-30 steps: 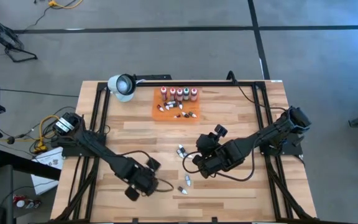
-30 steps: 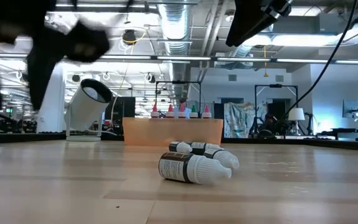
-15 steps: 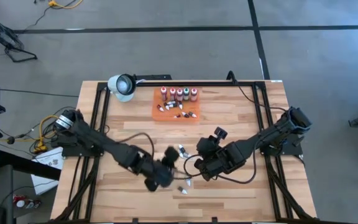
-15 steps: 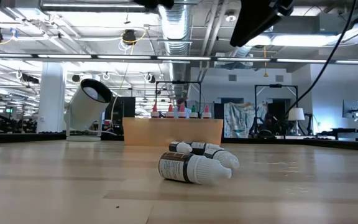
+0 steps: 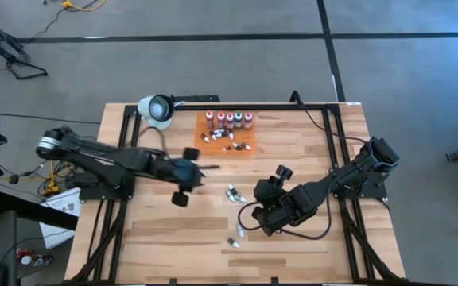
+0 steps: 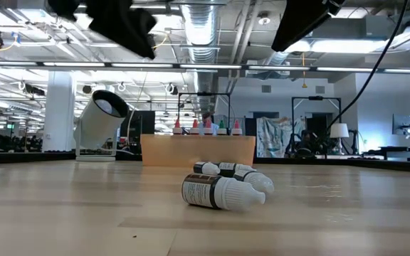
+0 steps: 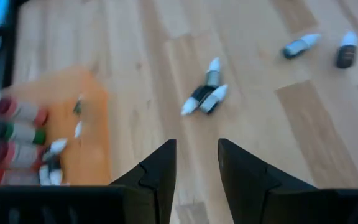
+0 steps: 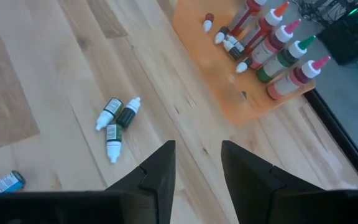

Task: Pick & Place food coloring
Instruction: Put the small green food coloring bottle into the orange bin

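The loose food coloring vials lie on their sides on the wooden table: a cluster of three (image 5: 233, 193) (image 8: 118, 121) (image 7: 207, 96) (image 6: 223, 188) mid-table, and two more (image 5: 241, 233) (image 5: 233, 242) nearer the near edge. The larger red, orange and green bottles (image 5: 229, 120) (image 8: 278, 46) stand upright on the flat orange tray (image 5: 213, 147) (image 8: 197, 37), with small vials lying beside them. My left gripper (image 5: 193, 169) (image 7: 196, 146) hovers open, left of the cluster and on the near side of the tray. My right gripper (image 5: 257, 213) (image 8: 197, 149) hovers open just right of the cluster.
A white lamp-like head (image 5: 157, 110) (image 6: 102, 117) sits at the far left of the table, beside the tray. Black rails (image 5: 324, 127) frame the table's sides and far edge. Bare wood lies along the near edge and between the tray and the vials.
My left gripper has swung up from low by the near edge, first toward the right, then back toward the far edge and the tray, and now hovers higher. My right gripper has drifted slightly toward the near edge. The vials have stayed where they were.
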Action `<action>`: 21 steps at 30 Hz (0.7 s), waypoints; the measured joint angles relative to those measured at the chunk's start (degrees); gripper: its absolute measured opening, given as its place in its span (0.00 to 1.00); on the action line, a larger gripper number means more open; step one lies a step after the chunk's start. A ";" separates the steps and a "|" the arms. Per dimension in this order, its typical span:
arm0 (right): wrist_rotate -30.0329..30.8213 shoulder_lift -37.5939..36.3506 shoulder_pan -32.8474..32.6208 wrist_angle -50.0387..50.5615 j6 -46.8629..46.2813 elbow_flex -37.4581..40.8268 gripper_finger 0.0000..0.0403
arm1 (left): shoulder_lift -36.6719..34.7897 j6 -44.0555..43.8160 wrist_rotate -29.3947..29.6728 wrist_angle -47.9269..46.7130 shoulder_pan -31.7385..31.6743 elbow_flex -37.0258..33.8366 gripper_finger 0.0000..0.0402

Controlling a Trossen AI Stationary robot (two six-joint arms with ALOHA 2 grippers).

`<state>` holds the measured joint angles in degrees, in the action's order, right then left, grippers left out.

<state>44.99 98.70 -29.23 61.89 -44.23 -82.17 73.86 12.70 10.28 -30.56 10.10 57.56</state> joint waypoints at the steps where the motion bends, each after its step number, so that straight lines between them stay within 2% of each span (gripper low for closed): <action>1: 0.02 0.00 0.00 -0.17 0.46 0.00 0.30 | -2.53 -0.95 0.05 2.05 -0.64 -3.20 0.28; 5: 0.00 0.01 0.49 -2.82 2.20 0.00 0.30 | -12.79 -5.39 0.00 10.51 -1.32 -15.09 0.28; 9: -0.35 2.44 1.27 -7.77 7.88 0.04 0.30 | -22.09 -10.42 0.00 17.40 -0.52 -25.29 0.28; 13: -5.15 6.86 2.72 -12.66 17.11 -0.04 0.30 | -29.38 -15.66 -0.02 21.47 0.87 -33.32 0.28; 16: -8.66 10.19 4.12 -14.91 22.95 0.07 0.30 | -32.70 -19.58 0.00 22.32 1.48 -37.29 0.28; 21: -8.98 11.25 5.87 -16.45 24.67 -0.28 0.30 | -34.39 -27.60 0.80 22.21 1.72 -40.77 0.28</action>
<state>36.01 109.94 -23.37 45.43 -19.56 -82.45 39.47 -14.91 11.08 -8.34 11.82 16.79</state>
